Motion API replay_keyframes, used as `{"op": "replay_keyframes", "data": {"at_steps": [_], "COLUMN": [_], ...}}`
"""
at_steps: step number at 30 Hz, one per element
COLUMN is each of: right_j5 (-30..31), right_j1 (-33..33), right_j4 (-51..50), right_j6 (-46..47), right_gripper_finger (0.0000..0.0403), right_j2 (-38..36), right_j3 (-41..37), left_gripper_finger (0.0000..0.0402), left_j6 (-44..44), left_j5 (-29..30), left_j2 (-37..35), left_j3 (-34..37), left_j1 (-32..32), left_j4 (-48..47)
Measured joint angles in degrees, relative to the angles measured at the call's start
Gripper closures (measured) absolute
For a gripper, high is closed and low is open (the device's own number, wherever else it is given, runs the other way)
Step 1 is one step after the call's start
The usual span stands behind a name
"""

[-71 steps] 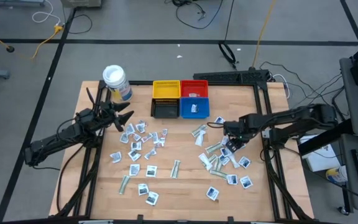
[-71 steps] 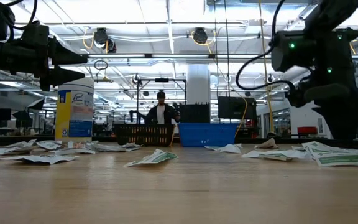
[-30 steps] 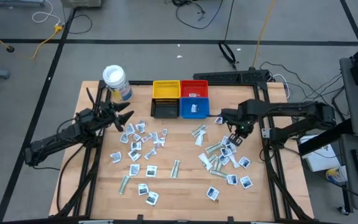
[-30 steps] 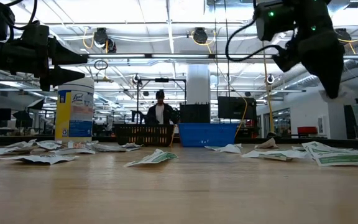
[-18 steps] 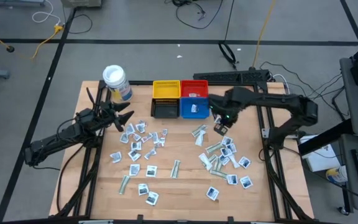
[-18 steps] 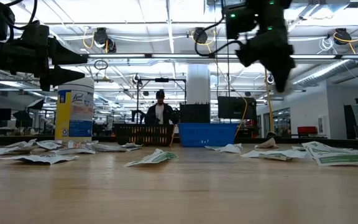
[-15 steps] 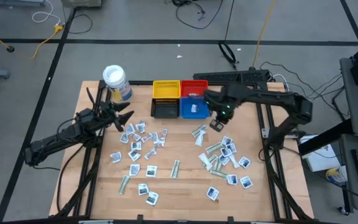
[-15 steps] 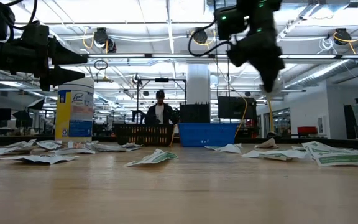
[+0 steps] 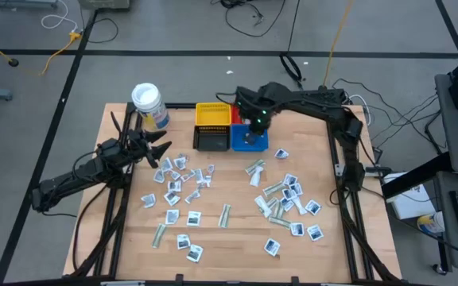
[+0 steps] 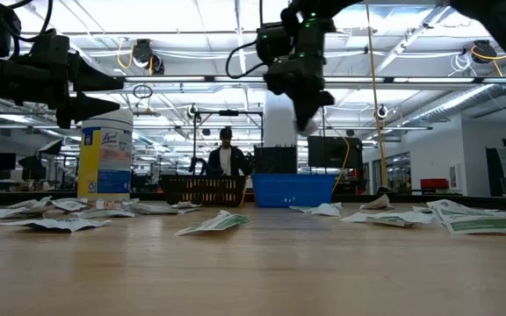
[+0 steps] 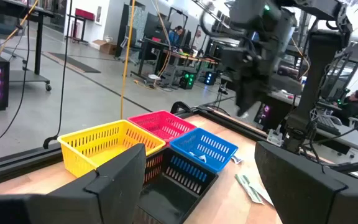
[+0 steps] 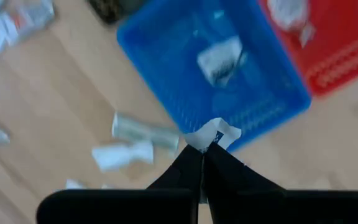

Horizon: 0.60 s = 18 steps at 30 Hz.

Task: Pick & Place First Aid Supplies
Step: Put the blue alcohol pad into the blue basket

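Above the blue bin, the right end effector pinches a small white squarish packet with dark marks.

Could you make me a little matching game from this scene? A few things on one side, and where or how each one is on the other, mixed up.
Things:
1. right tool
2. left tool
3. round jar
4. blue bin

Places or states:
A. stands at the table's far left corner, beside the yellow bin
B. open, empty, raised over the table's left side
C. shut on a small white packet, above the bins
D. sits in front of the red bin with a packet lying inside

Pairs: 1-C, 2-B, 3-A, 4-D
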<state>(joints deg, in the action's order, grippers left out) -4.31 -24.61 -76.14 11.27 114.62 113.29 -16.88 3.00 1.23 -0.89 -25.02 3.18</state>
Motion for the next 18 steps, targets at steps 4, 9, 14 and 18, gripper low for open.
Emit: {"op": "replay_keyframes", "data": {"at_steps": [4,9,14,18], "right_j5": [0.01,0.08,0.01,0.02], "right_j1": [-0.93,-0.97,-0.95,-0.93], "right_j4": [4.99,8.72,11.38,15.52], "right_j6": [-0.02,-0.06,-0.72,-1.31], "right_gripper_finger": [0.0399,0.0399,0.0399,0.0399], "right_j2": [2.77,6.13,9.14,9.93], "right_j3": [1.46,1.42,0.61,-2.84], "left_gripper_finger": [0.0096,0.0096,0.0096,0.0096], "left_j6": [0.0,0.0,-0.02,0.0], "left_j5": [0.0,-0.01,-0.01,0.0], "left_j2": [0.0,0.0,-0.01,0.0], "left_j3": [0.02,0.0,0.0,0.0], "left_j1": [-0.02,-0.02,-0.02,-0.02], "left_j4": [0.0,0.02,0.0,0.0]}}
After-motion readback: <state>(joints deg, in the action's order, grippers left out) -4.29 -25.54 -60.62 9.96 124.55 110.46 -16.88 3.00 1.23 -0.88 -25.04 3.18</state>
